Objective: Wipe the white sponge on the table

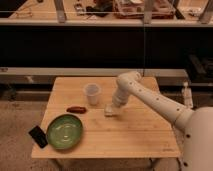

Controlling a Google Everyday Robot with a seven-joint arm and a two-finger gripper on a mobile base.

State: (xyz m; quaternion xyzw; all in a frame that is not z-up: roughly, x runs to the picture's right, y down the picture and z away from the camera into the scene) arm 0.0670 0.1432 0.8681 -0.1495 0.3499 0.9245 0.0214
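Observation:
A white sponge [109,110] lies on the wooden table [135,132], just right of its middle. My gripper [115,104] is at the end of the white arm that reaches in from the right. It is pressed down on the sponge's upper right side. The sponge's lower left part shows beyond the gripper.
A clear plastic cup [92,94] stands left of the sponge. A small dark red object [76,109] lies left of it. A green plate [65,131] sits at the front left, with a black phone-like object [38,136] at the table's corner. A dark counter runs behind the table.

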